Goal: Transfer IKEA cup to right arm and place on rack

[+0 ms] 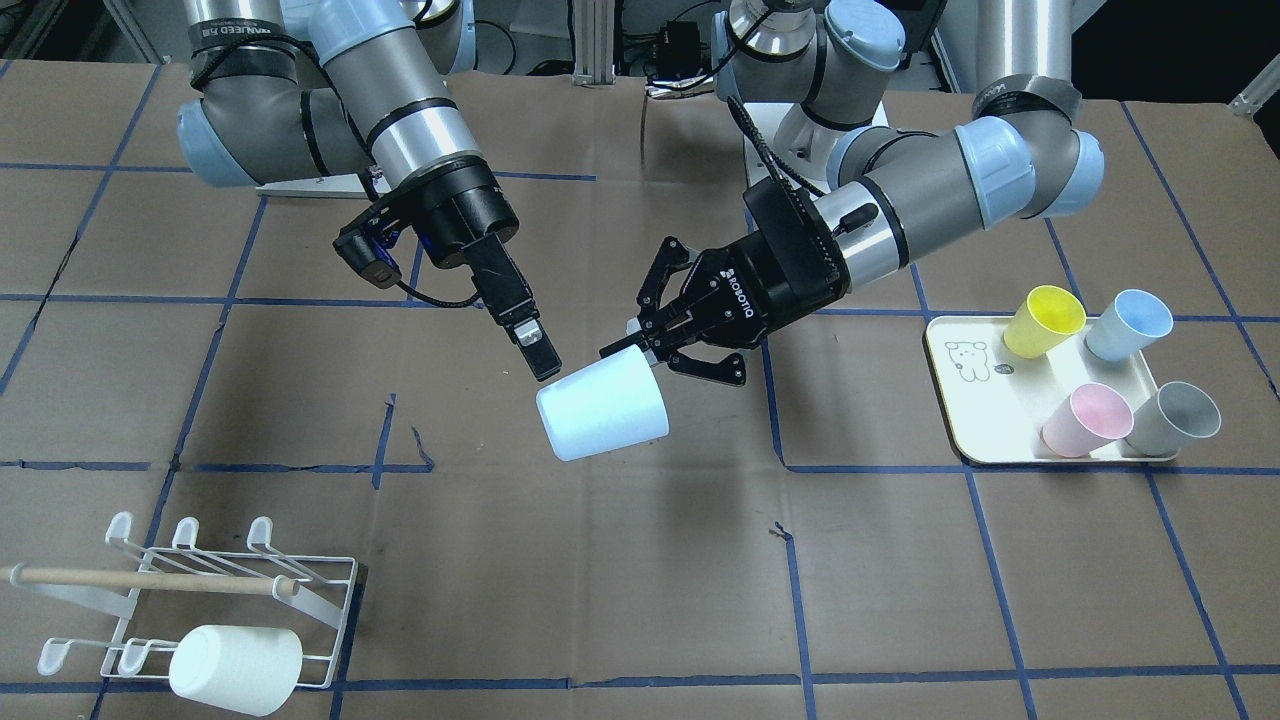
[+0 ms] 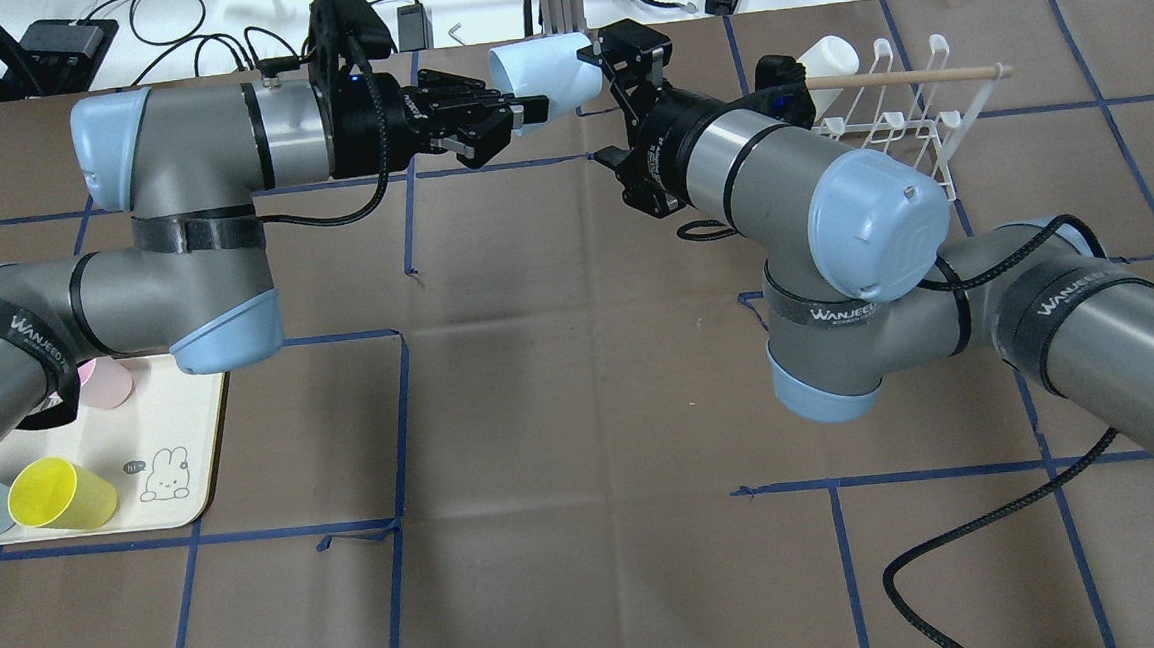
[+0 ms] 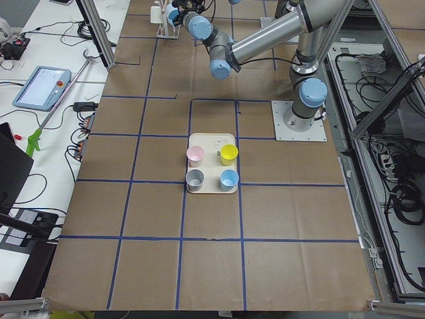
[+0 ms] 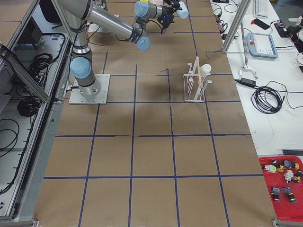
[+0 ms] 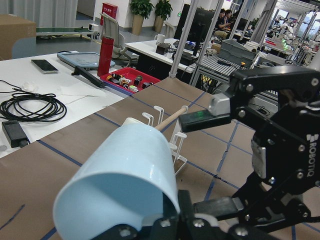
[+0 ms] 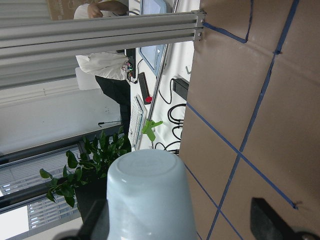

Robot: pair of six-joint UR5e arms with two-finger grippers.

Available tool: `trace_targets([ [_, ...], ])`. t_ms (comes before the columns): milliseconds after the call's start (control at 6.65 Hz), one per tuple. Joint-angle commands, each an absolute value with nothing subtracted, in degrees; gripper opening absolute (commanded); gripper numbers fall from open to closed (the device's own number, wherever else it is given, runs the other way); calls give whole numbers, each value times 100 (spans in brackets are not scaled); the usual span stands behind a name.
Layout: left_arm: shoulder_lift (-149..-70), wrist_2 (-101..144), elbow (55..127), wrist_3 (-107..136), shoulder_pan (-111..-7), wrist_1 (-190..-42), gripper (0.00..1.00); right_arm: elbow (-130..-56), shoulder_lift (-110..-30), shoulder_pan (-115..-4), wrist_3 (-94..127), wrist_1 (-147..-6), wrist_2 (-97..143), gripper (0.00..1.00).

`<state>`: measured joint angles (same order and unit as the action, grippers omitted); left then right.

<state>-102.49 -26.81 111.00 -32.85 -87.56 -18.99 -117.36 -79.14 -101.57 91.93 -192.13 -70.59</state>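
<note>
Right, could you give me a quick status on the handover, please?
Left gripper shut on rim of pale-blue plastic cup, mid-air. Right gripper open by its base. White wire rack holds one white cup; other prongs free.

Bright, even light comes from above. Soft, faint shadows lie on the brown table (image 1: 900, 600) near its middle. In the left wrist view the near cup (image 5: 125, 170) looks slightly soft.

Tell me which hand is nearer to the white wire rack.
Right. The right hand sits by the base of the pale blue cup, toward the rack; the left hand grips the cup's rim, farther off.
</note>
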Motion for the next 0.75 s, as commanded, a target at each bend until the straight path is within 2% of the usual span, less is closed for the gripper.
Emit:
trace_targets([
  [0,-10239,-2681,11101,-3287,-8754,-1898,3,-11532,-7762,-10169,9193,-19213,-7066,99],
  [602,-10230,-2681,11101,-3287,-8754,-1890,4,-11119,-7436,-10178,9193,-19213,-7066,98],
])
